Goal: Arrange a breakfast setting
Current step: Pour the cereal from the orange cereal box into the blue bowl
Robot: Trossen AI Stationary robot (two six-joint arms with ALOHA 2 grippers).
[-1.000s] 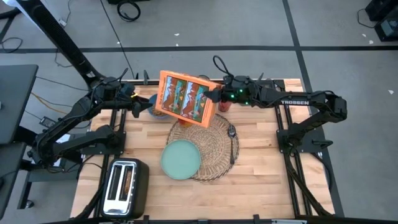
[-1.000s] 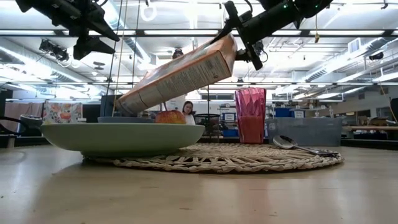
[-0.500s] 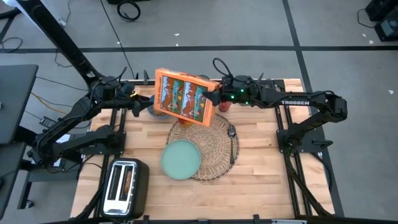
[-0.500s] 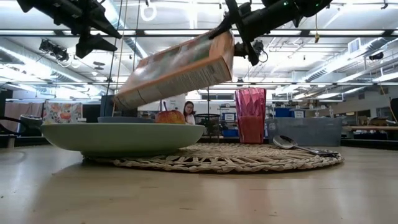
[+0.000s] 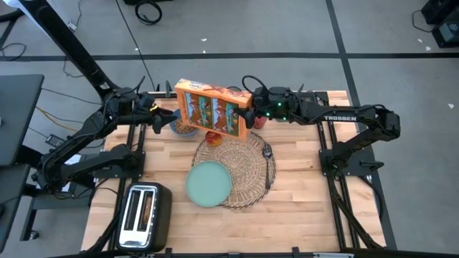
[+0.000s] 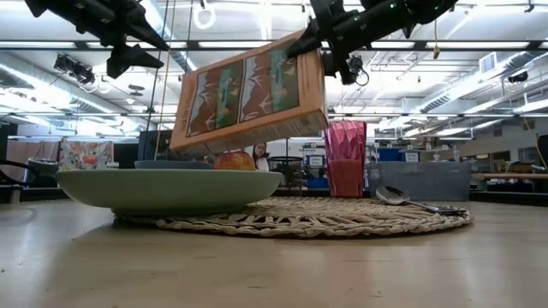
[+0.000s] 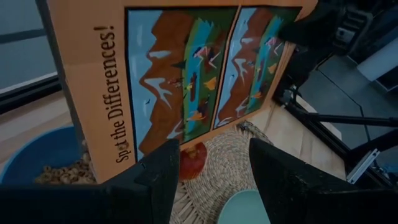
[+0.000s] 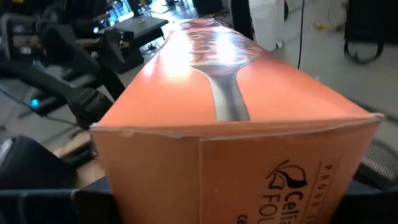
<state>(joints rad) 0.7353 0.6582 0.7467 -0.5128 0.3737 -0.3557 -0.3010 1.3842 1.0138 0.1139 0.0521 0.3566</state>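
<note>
Right end effector [image 5: 249, 113] grips tilted cereal box [image 5: 212, 109] above bowl [image 5: 181, 128] (left [image 5: 159, 122] is half open)

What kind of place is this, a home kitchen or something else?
Most likely a robotics lab or workshop, not a home. The breakfast things sit on a wooden table bolted into a metal frame with two robot arms. Around it lie a grey floor with cables, and beyond it, open ceiling lights and shelving.

Table layout, box aloft at far centre
Placemat [image 5: 240, 168] centre; plate [image 5: 209, 183] on its near-left edge; spoon [image 5: 268, 163] on its right; apple [image 5: 213, 137] at its far edge; cup [image 5: 259, 120] far right; bowl [image 5: 183, 127] far left, under cereal box [image 5: 213, 109]; toaster [image 5: 143, 214] near left.
</note>
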